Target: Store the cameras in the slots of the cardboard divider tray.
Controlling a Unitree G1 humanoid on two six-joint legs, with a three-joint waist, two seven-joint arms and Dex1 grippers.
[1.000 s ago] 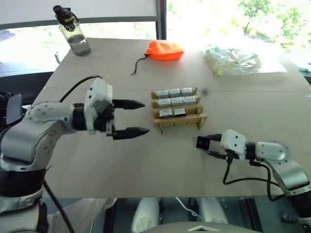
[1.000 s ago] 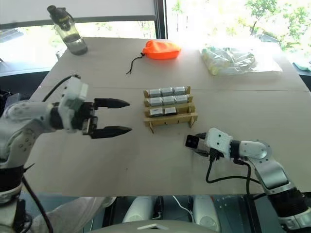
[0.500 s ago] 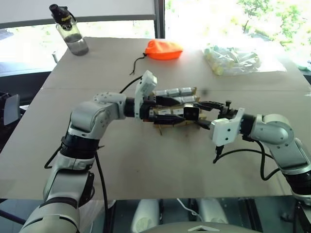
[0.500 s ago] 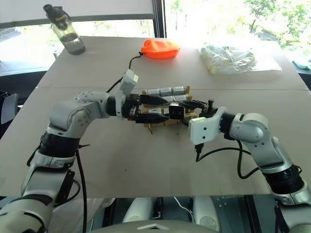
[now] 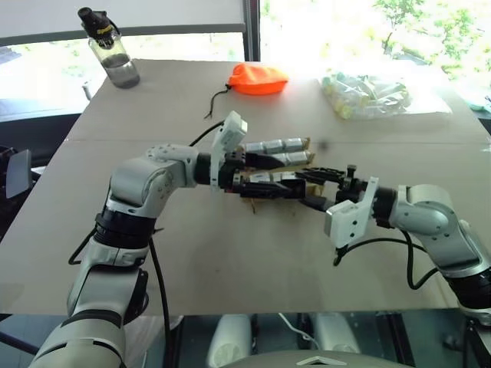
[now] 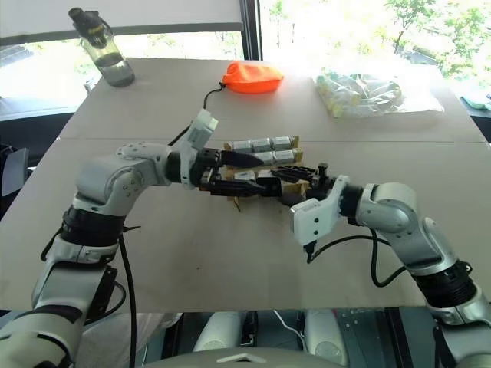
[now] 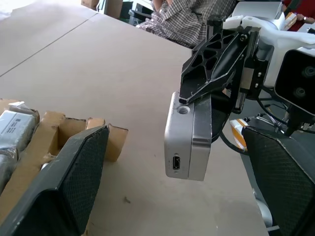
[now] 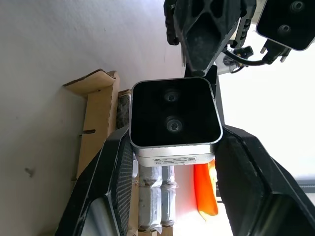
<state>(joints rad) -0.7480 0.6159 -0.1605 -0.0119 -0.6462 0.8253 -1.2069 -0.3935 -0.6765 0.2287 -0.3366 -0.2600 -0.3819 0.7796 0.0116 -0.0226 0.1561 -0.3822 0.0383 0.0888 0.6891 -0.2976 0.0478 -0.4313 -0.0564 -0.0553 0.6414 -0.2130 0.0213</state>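
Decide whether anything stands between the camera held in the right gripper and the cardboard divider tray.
Nothing visible blocks it. The camera hangs in the right gripper above bare table, apart from the cardboard divider tray; the open left gripper flanks it.

Matt cardboard tray (image 7: 54, 128), glossy-faced camera (image 8: 173, 118)

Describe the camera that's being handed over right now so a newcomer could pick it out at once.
Start at the cardboard divider tray in the middle of the table. Just in front of it the two end effectors meet, the right end effector shut on one camera, between the open fingers of the left end effector. Unlike the cameras sitting in the tray's slots, it hangs in the air, black lens face bare.
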